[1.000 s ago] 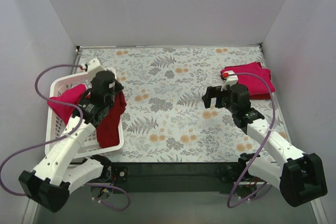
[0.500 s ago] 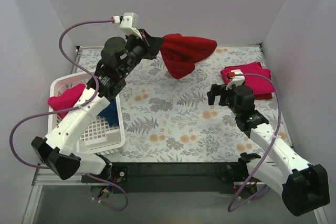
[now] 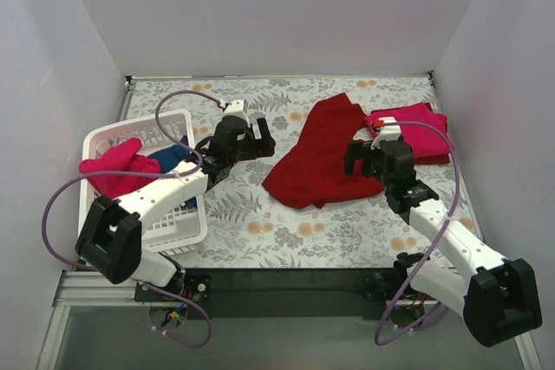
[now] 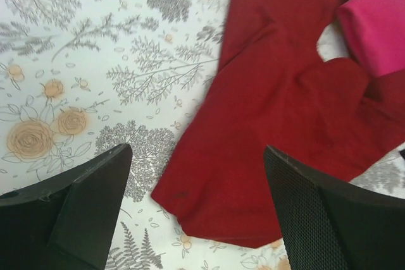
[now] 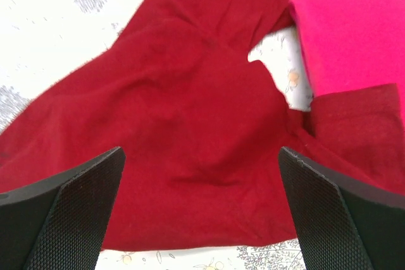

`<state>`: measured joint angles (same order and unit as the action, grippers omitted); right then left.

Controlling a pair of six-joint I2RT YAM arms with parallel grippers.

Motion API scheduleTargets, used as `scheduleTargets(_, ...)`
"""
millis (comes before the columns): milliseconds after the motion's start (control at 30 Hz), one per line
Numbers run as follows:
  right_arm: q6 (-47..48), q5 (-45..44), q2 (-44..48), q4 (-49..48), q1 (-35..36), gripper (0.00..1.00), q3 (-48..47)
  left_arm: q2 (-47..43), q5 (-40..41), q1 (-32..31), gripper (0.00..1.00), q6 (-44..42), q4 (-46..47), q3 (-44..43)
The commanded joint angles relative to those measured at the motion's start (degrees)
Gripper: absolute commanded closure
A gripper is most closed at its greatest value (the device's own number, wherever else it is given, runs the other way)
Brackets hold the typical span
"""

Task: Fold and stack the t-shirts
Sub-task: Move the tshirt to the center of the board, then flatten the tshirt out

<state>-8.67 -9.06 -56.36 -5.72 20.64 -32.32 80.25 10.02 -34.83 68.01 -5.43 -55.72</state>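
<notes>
A large dark red t-shirt point(image 3: 316, 158) point(image 4: 278, 112) point(image 5: 190, 131) lies crumpled on the floral table between the two arms. My left gripper point(image 3: 263, 140) point(image 4: 196, 210) stands open just left of it, nothing between its fingers. On the shirt's right edge hovers my right gripper point(image 3: 358, 160) point(image 5: 199, 210), open over the cloth and holding nothing. A folded bright pinkish-red t-shirt point(image 3: 423, 132) point(image 5: 354, 36) rests at the right rear. Another pinkish-red t-shirt point(image 3: 113, 166) and a navy blue one point(image 3: 166, 159) lie in the basket.
A white slatted plastic basket point(image 3: 178, 223) stands at the left near the table's edge. White walls close the table on three sides. The floral table cover point(image 3: 260, 214) shows in front of the dark red shirt.
My left arm swung the dark red t-shirt up out of the basket, across the table, and let it go; the shirt now lies on the table. The left gripper opened. The right arm barely moved.
</notes>
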Motion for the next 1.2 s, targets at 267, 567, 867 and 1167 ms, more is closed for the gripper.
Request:
scheduleTargets(267,0.67,-2.02,-15.52,-1.75,-0.16,0.02,-3.72,16.59,-6.76,-0.68,0.22,-0.33,15.00,-2.01)
scheduleTargets(567,-1.18,5.71,-30.11,-5.62,0.01,0.14,-6.97,19.78,-6.51,-0.68,0.22,-1.65,16.94,-2.20)
scheduleTargets(867,0.13,15.65,-36.72,-6.76,7.63,0.98,-10.40,8.80,1.39,-0.68,0.21,-3.85,13.43,4.83)
scheduleTargets(1167,1.10,23.47,-29.43,1.55,18.98,0.99,-7.85,4.91,3.87,-0.50,0.20,-3.85,13.08,7.39)
